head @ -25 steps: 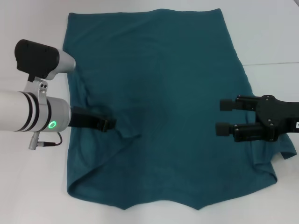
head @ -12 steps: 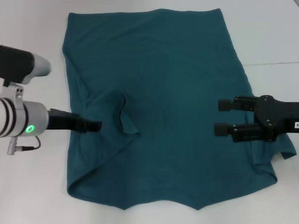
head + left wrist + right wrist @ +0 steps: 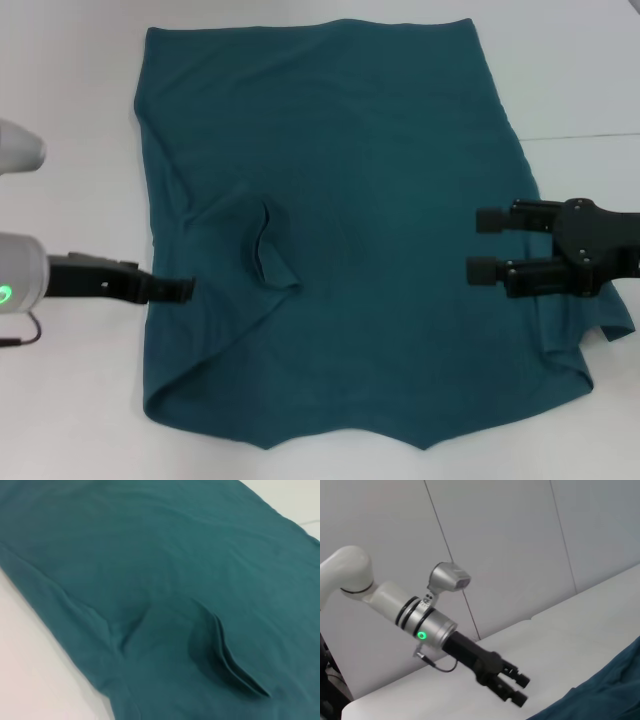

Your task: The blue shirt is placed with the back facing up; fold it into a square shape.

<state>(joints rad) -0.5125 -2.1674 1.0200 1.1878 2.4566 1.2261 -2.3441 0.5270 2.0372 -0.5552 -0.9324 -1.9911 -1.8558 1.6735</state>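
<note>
Left pincer [image 3: 183, 290]: low at the shirt's left edge, tips just over the hem line, holding nothing; from the head view tips look close together, from the right wrist view [image 3: 519, 688] two fingers show with a slight gap, so cannot tell open from shut with confidence. Right pincer [image 3: 484, 245]: hovering over the right side of the blue shirt [image 3: 340, 230], fingers spread well apart, empty, not visibly pressing into cloth. Blue shirt spread flat on the white bench [image 3: 70, 420], plain side up, no lettering in view. Left sleeve area appears tucked in over the body: a diagonal fold edge runs from mid-left down to the lower left corner, with a small raised pleat [image 3: 265, 245] standing up near the middle-left; same pleat seen close in the left wrist view [image 3: 225, 655], layered and not flattened. Right side near the lower corner shows a bit of bunching under the arm, sleeve state there unclear. Progress, judged: early. Roughly one side fold laid, and untidy. Left to do: flatten pleat, fold right side in to match, then fold lengthwise to reach a square. Outline now nowhere near square, full length exposed from top hem to lower edge.
</note>
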